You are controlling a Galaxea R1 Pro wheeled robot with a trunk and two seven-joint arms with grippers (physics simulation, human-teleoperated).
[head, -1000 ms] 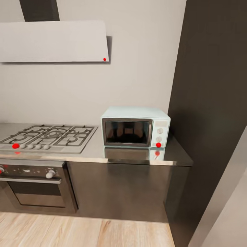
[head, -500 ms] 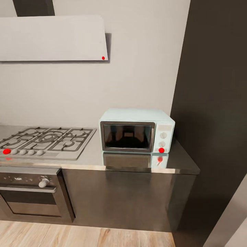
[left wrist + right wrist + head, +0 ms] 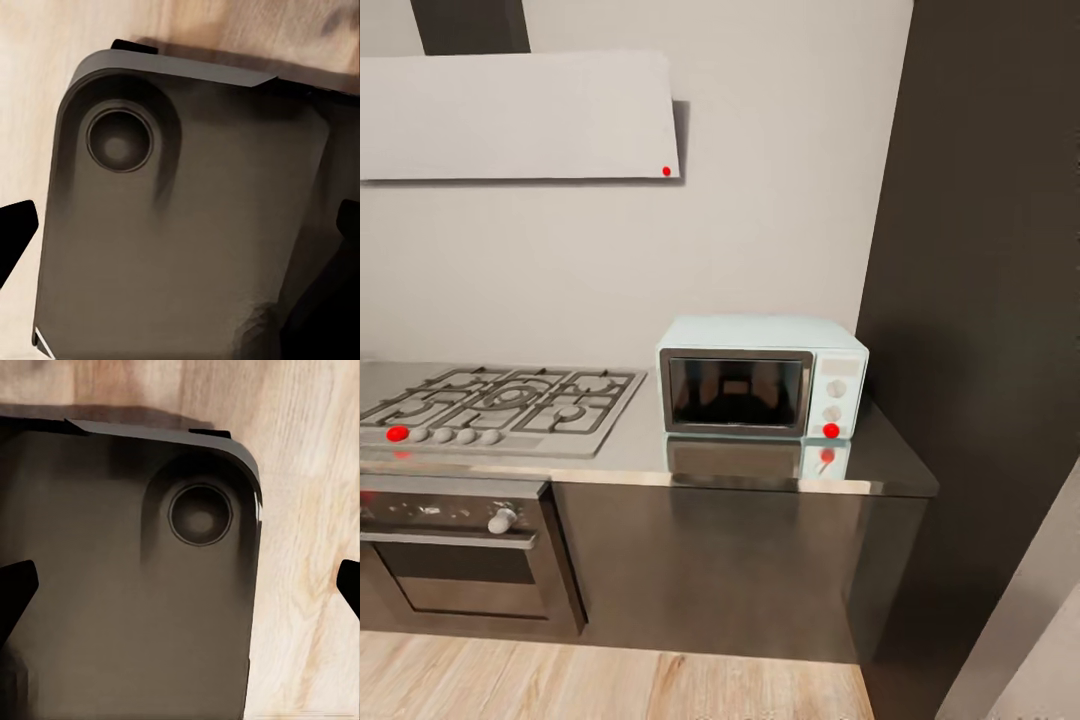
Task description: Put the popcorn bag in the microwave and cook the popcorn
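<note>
Pale-blue microwave (image 3: 762,376) stands shut on countertop (image 3: 640,452).

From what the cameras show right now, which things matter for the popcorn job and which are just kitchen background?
For the job:
- microwave, door shut, on the countertop
- countertop

Background:
- gas hob
- built-in oven
- white hood
- tall dark cabinet
- wood floor
- robot base, seen by both wrist cameras

your left gripper (image 3: 180,225) hangs over your own dark base (image 3: 187,247), fingertips spread wide apart. your right gripper (image 3: 180,592) hangs over that base too, its fingertips equally far apart, gripping nothing.
</note>
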